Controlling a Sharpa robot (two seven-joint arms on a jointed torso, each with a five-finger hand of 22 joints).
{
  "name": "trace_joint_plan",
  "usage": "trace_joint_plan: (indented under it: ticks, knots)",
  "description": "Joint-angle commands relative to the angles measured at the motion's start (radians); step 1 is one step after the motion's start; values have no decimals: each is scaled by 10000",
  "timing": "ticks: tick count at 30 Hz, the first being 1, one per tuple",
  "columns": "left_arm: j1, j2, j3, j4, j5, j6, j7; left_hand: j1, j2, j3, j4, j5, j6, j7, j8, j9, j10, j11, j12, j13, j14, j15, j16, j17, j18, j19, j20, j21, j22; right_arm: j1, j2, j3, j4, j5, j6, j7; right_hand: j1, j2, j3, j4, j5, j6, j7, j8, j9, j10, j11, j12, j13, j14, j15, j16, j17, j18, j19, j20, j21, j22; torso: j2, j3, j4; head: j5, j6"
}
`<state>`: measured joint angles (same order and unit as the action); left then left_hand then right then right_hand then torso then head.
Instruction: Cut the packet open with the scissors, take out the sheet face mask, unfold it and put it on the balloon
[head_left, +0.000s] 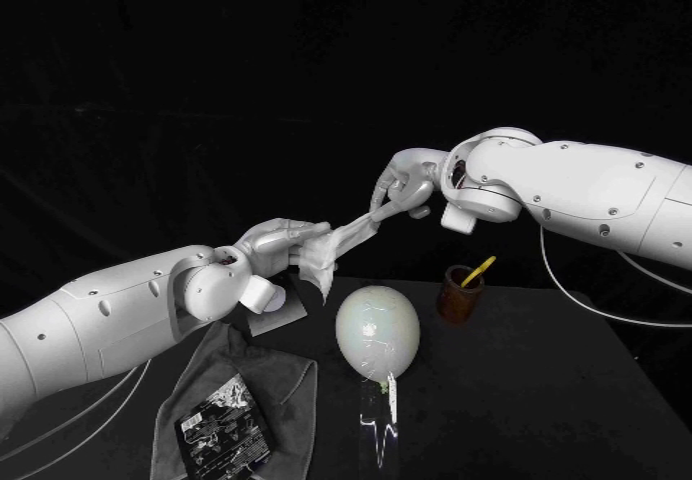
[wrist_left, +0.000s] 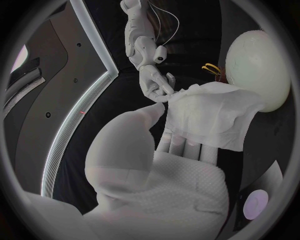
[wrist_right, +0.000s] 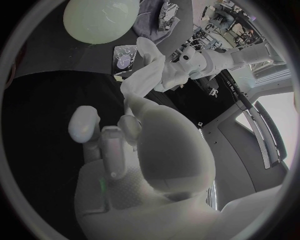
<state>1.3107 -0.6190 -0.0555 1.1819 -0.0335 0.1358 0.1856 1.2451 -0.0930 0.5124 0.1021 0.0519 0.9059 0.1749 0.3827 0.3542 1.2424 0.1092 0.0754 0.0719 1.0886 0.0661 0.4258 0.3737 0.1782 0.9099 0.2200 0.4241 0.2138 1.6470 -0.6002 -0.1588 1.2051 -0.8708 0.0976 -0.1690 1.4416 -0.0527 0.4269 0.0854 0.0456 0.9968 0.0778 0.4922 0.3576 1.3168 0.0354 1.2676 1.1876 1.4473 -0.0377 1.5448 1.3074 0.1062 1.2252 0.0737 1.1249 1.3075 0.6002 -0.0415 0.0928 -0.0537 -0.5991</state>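
Above the balloon (head_left: 378, 330) at 12 o'clock, left hand (head_left: 277, 248) and right hand (head_left: 405, 186) are pinching the sheet mask's (head_left: 346, 235) ends.

So the black table (head_left: 548, 400) has a pale egg-shaped balloon (head_left: 378, 328), a brown cup (head_left: 462, 295) beside it, and a crumpled grey cloth (head_left: 296, 385).

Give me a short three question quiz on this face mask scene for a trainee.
1. True or false: the sheet mask is already on the balloon.
2. What holds the mask? A: left hand alone. B: right hand alone. C: both hands.
3. Fill in: the scissors stand in the brown ____ beside the balloon.
Key: 1 false; 2 C; 3 cup.
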Motion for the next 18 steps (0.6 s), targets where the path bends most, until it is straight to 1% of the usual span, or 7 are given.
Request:
trace_joint_plan:
  ticks: [1,2,4,5,6,11,18]
  knots:
    - [16,21,9,17,225,41,-37,267,69,147,-67,-35,109,-28,-20,-16,102,4,4,9,120,-13,-94,-12,72,132,-23,-80,-61,13,-8,6,18,-232,-91,-27,-107,-1,77,-10,31,20,-37,89,648,353,-295,-21,19,66,-9,49,563,-15,51,25,9,1242,1,2,1,-7,-13]
    - [16,23,9,16,227,31,-32,342,102,189,-98,-34,126,-39,-17,-16,113,-6,5,10,130,-20,-107,-13,73,151,-29,-95,-75,13,-8,6,20,-230,-88,-26,-107,-1,77,-10,31,20,-37,89,648,353,-295,-21,19,66,-9,49,563,-15,51,25,9,1242,1,2,-1,-2,-12]
    - [16,26,9,12,229,4,-14,947,324,509,-481,-39,249,-119,47,17,222,-93,41,23,184,-93,-156,-19,85,261,-111,-98,-99,13,-9,6,22,-233,-90,-24,-107,-1,77,-10,31,20,-37,89,648,353,-295,-21,19,66,-9,49,563,-15,51,25,9,1242,-2,2,-2,0,-22]
    - [16,27,9,10,230,-7,-3,1316,438,686,-775,-26,316,-90,94,47,307,-89,64,29,261,-108,-190,-29,71,368,-210,-32,-73,13,-11,6,18,-239,-97,-25,-107,-1,77,-10,31,20,-37,89,648,353,-295,-21,19,66,-9,49,563,-15,51,25,9,1242,-2,0,-3,-3,-24]
    - [16,28,9,8,231,-38,19,1393,524,745,-848,-37,344,-81,112,63,378,-83,75,28,341,-97,-229,-42,55,413,-255,9,-55,13,-15,6,9,-261,-107,-26,-107,-1,77,-10,31,20,-37,89,648,353,-295,-21,19,66,-9,49,563,-15,51,25,9,1242,-4,2,-5,1,-19]
    - [15,29,8,-2,233,-198,123,1353,579,738,-863,-38,386,-114,142,91,488,-112,86,25,520,-127,-259,-44,45,459,-289,56,-35,13,-11,6,-60,-737,-127,-31,-144,-19,123,-31,31,20,-40,102,654,351,-299,-37,5,63,-12,47,552,-18,67,22,24,1244,-2,2,5,-1,-21]
    - [15,23,8,-9,296,-389,209,1328,597,730,-863,-38,412,-136,160,106,545,-131,93,25,575,-141,-285,-46,42,480,-302,78,-26,13,42,6,-127,-2072,-52,-55,-211,-69,188,-67,30,26,-49,126,664,369,-306,-37,12,101,-19,53,611,-32,126,16,90,1262,4,-1,2,-14,-54]
